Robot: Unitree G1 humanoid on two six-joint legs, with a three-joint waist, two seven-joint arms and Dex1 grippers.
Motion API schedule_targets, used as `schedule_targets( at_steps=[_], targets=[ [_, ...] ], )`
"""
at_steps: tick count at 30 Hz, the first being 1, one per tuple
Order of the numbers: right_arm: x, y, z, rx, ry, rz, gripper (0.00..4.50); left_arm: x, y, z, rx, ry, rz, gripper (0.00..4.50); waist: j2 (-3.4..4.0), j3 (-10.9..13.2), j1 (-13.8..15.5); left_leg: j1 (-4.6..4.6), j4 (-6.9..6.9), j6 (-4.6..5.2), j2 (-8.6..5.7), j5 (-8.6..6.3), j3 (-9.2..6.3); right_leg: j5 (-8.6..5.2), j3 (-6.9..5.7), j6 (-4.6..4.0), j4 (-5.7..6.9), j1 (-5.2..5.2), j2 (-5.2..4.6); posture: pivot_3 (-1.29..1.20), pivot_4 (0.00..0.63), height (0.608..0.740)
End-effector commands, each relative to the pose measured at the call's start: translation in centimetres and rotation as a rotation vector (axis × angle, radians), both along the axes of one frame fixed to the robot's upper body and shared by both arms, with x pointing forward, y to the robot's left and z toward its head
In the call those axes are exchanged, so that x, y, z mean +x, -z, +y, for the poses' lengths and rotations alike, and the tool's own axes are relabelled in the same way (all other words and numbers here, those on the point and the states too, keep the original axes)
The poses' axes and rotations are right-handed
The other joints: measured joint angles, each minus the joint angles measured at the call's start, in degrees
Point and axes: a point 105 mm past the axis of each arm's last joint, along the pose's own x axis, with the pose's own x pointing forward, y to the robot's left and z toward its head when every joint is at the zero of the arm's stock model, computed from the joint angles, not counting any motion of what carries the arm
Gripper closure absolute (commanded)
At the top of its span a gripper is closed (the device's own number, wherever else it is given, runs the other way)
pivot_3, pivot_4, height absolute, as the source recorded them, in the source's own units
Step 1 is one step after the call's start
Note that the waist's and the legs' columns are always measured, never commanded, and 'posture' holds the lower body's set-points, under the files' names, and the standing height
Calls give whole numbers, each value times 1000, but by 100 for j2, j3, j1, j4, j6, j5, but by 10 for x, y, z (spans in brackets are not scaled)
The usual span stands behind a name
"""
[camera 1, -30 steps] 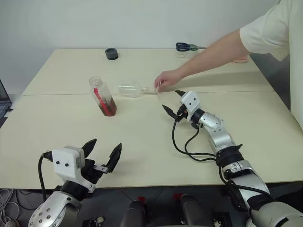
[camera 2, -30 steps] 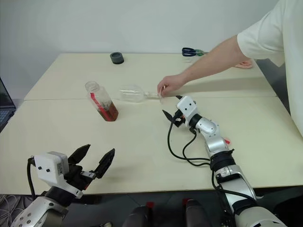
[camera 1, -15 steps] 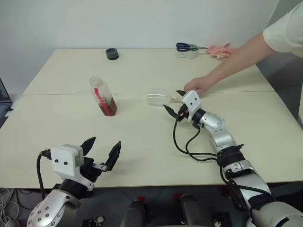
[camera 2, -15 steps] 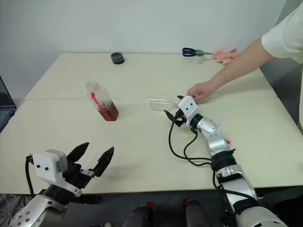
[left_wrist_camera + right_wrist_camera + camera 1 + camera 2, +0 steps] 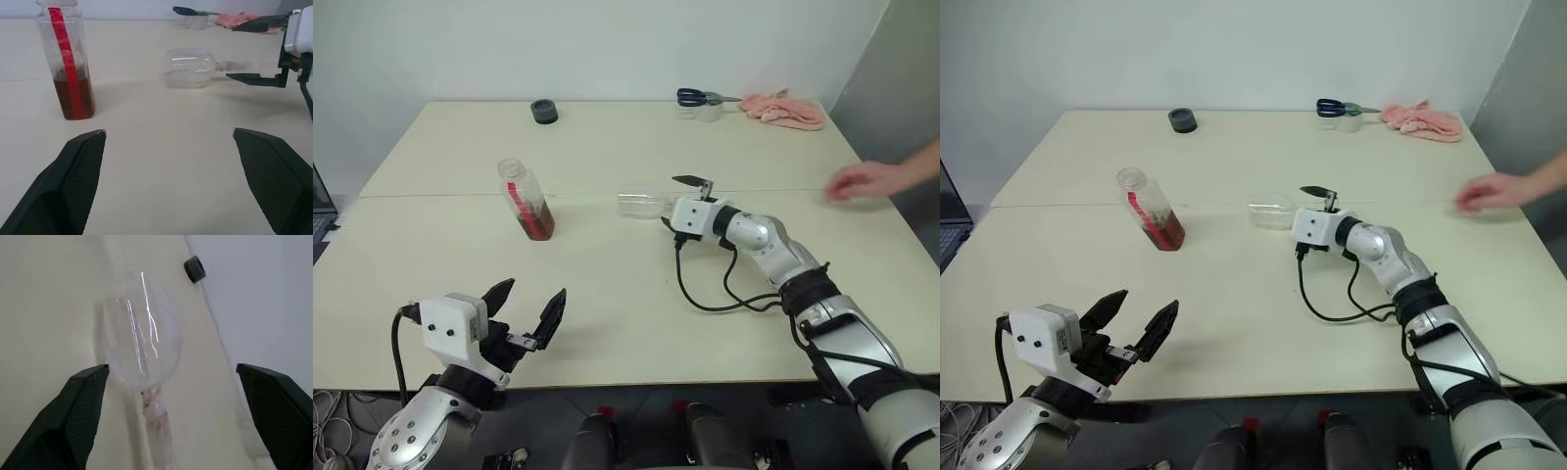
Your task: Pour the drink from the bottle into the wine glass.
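The bottle (image 5: 523, 196) stands uncapped at the table's left middle, with a red strip down its side. The reddish-brown drink (image 5: 73, 98) fills its lower part. To its right the wine glass (image 5: 641, 203) lies on its side, its bowl (image 5: 142, 347) toward the bottle. The stem (image 5: 154, 413) runs toward my right gripper (image 5: 672, 199). That gripper is open, one finger above the other, and the stem lies between them untouched. My left gripper (image 5: 533, 291) hovers open and empty near the table's front edge, short of the bottle.
A person's hand (image 5: 864, 180) hovers over the table's right edge. At the back lie a dark round cap (image 5: 544, 111), blue-handled scissors on a short clear cup (image 5: 703, 99) and a pink cloth (image 5: 783, 108). A laptop corner (image 5: 318, 204) shows at far left.
The person's hand dragged the lying glass right to my right gripper, let go and drew back to the right. My right gripper rolled so that its fingers straddle the stem. The left arm stayed still.
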Motion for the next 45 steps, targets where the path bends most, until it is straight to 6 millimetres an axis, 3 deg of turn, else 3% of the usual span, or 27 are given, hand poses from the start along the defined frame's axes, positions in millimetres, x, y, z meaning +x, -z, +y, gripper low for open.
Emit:
schedule_targets(
  at_steps=[1,10,18,29,32,35,42,43,45],
  targets=[
    [4,4,9,-110,-3,-38,64,0,-4,-4,0,13,-22,0,-1,0,4,0,0,0,0,0,-1,0,-1,0,0,0,0,0,150,740],
    [24,19,-10,-213,113,-33,64,-1,-3,-6,-10,11,-22,0,-3,1,10,-2,1,-2,-3,1,-4,0,-3,-1,0,0,-4,0,150,740],
    [37,16,-29,-215,227,-23,64,0,-3,-6,-10,13,-23,0,-3,1,6,-2,1,-2,-3,1,-6,0,-4,-2,0,1,-3,0,150,740],
    [42,13,-20,-233,262,-31,64,4,-4,-7,-9,28,-26,0,-3,1,-5,-1,0,-2,-2,1,-5,0,-4,-3,1,-1,-3,0,150,740],
    [41,14,-13,-227,246,-20,666,3,-4,-8,-9,27,-25,0,-2,1,-10,-1,-1,-2,-2,1,-5,0,-4,-3,2,-1,-2,0,150,740],
    [40,13,-8,-226,240,-27,1611,3,-4,-8,-10,25,-26,0,-2,1,-9,-3,-1,-2,-2,1,-6,0,-4,-3,2,-2,-2,0,150,740],
    [41,12,-8,-231,243,-35,4171,1,-4,-9,-14,22,-23,0,-2,1,-5,-3,-1,-2,-3,1,-7,0,-5,-3,2,-2,-3,0,150,740],
    [41,11,-8,-233,244,-41,4378,1,-4,-9,-14,23,-23,0,-2,1,-5,-3,-1,-2,-3,1,-9,0,-6,-3,2,-2,-3,0,150,740],
    [42,8,-7,-224,246,-56,4377,1,-4,-9,-15,22,-22,0,-2,1,-5,-3,-1,-2,-3,1,-9,-1,-6,-3,2,-2,-3,0,150,740]
  ],
)
